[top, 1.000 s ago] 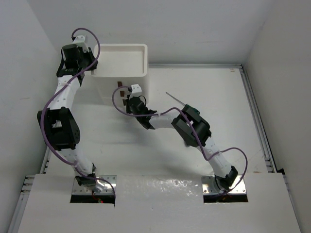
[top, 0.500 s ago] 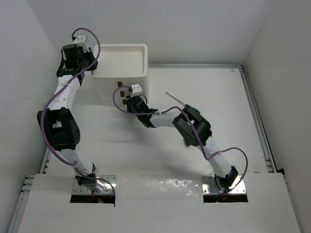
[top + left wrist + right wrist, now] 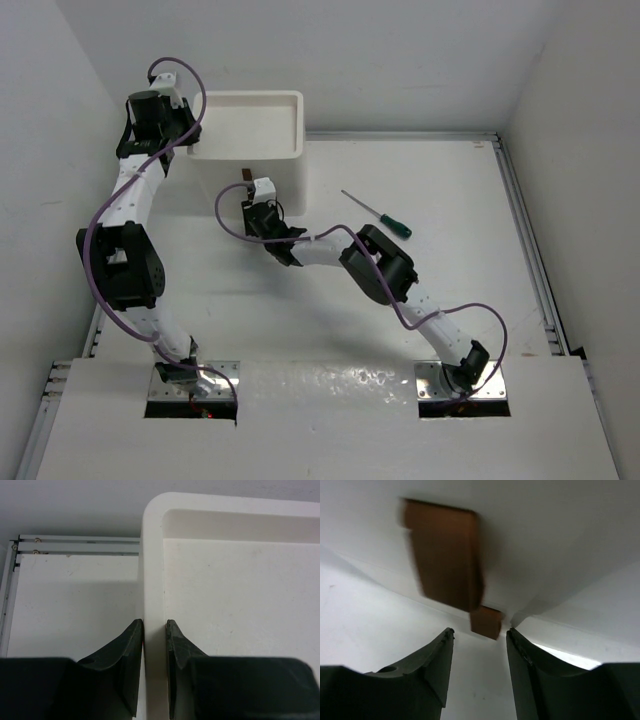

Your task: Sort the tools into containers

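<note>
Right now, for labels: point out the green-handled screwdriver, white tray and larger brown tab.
green-handled screwdriver (image 3: 400,230), top view, handle.
white tray (image 3: 152,555), left wrist view, rim.
larger brown tab (image 3: 447,560), right wrist view, face.

White table (image 3: 480,260) with stacked container (image 3: 298,122) and green-handled screwdriver (image 3: 377,214)

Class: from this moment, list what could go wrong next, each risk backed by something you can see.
The right gripper is open with the small brown tab just ahead of its fingers; closing could miss it or catch the larger tab above.
The left gripper pinches only the thin tray rim; a drawer pull could slip that hold.
The green-handled screwdriver lies loose beside the right arm, which could knock it.
</note>
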Tool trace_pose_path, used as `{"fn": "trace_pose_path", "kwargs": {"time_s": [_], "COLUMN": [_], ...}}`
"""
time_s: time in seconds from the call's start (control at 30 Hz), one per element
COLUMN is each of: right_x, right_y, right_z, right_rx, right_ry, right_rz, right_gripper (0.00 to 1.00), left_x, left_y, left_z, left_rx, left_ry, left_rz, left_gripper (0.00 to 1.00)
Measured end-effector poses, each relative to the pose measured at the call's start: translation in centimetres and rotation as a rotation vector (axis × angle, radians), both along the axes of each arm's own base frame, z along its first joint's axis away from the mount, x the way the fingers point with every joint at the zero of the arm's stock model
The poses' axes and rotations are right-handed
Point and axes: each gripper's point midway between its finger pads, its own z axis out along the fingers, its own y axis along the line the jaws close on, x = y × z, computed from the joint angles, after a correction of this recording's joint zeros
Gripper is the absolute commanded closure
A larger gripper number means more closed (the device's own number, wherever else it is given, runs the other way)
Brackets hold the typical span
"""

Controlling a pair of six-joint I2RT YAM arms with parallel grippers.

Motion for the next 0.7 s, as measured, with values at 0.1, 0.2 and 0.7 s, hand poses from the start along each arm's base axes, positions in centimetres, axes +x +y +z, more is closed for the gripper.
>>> {"fn": "trace_pose_path", "kwargs": {"time_s": [0.1, 0.2, 0.7], "right_x": [0.2, 0.3, 0.5], "right_y": [-0.8, -1.1, -0.2], "right_z": [-0.8, -0.8, 0.2], "right_rx": [-0.009, -0.004, 0.024], "right_ry": [0.013, 0.015, -0.010], "right_rz": [-0.049, -0.072, -0.040], "right_gripper": [0.57, 0.60, 0.57], "left_x": [0.0, -0.3, -1.7], "left_y": [-0.1, -0.1, -0.2], "left_z": [-0.1, -0.1, 0.1], "left_rx": [-0.002, -0.003, 0.006], "left_ry": [-0.002, -0.012, -0.016], "left_rz": [-0.003, -0.005, -0.006], "left_gripper": [1.00, 1.00, 1.00]}}
